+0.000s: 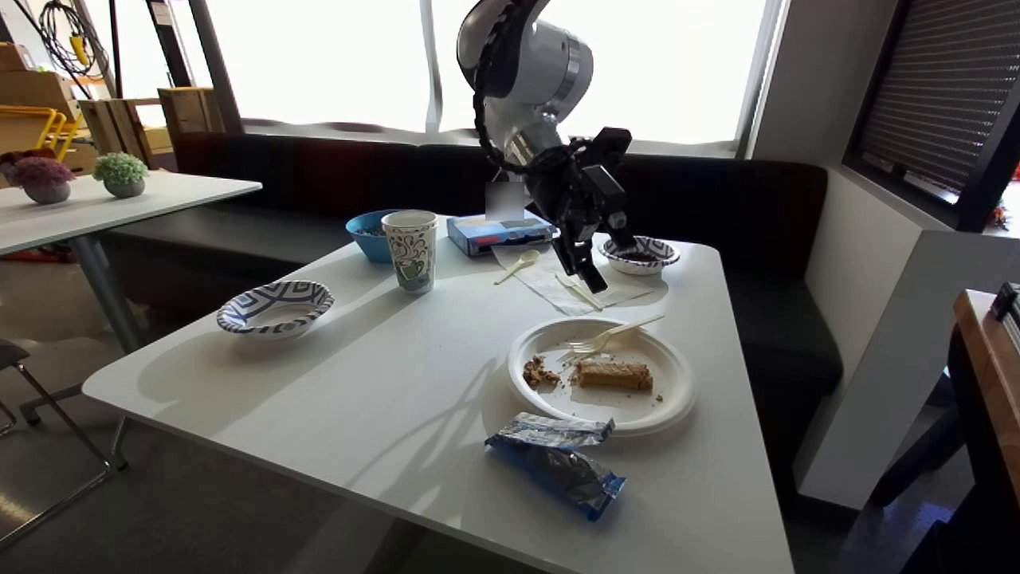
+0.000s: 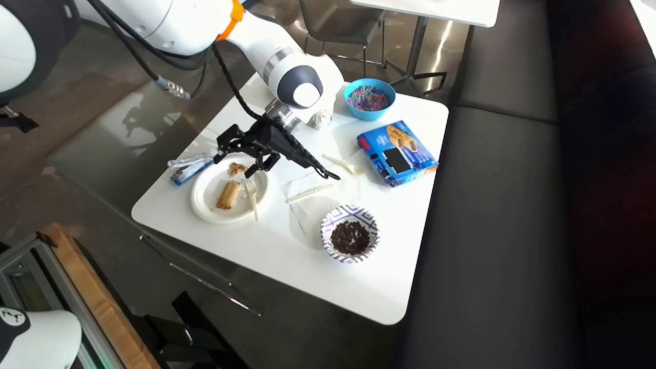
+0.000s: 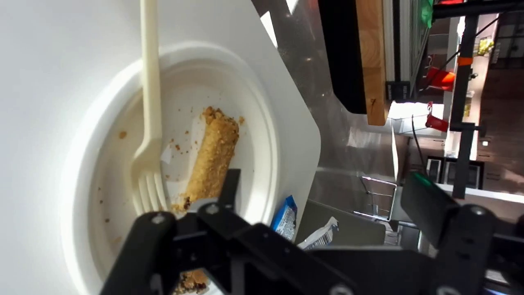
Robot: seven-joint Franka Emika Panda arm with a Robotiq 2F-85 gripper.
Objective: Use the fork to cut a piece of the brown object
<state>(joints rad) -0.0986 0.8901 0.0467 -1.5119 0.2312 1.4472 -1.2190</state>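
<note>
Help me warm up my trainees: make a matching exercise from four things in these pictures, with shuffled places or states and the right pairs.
1. fork
2. brown bar
3. blue wrapper
4. blue bowl

A. crumpled, beside the plate
B. lies across the plate's rim
C. holds multicoloured bits
D. lies wholly inside the plate

Pairs: 1-B; 2-D; 3-A; 4-C

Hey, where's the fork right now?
In the wrist view, the fork lies left of centre on the white plate, just left of the brown bar, its handle crossing the rim toward the picture's top.
</note>
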